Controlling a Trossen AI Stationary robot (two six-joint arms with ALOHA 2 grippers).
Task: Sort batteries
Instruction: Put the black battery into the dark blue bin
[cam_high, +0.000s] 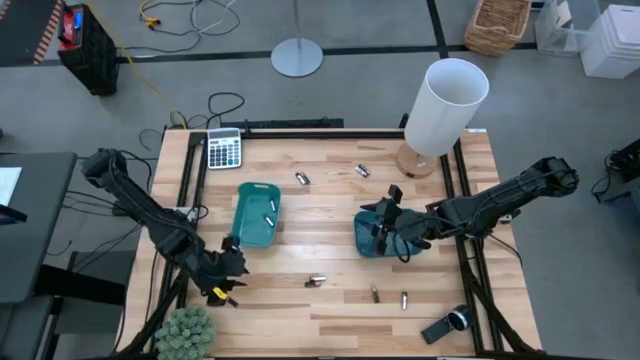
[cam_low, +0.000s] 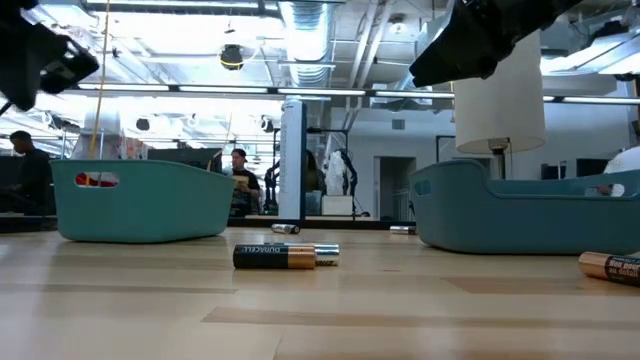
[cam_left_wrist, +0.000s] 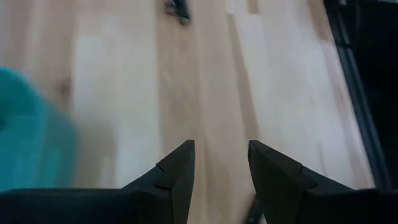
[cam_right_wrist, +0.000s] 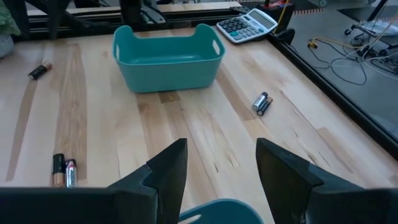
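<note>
**Both grippers empty over the sorting table**

Nearest the front edge, the left gripper (cam_high: 232, 283) hovers with fingers parted and empty. Loose batteries (cam_high: 316, 281) lie just beyond it, and two rest in the left teal tray (cam_high: 243, 222). The right gripper (cam_high: 388, 226) hangs spread and empty over the right teal tray (cam_high: 364, 240). More cells lie farther back.
</note>
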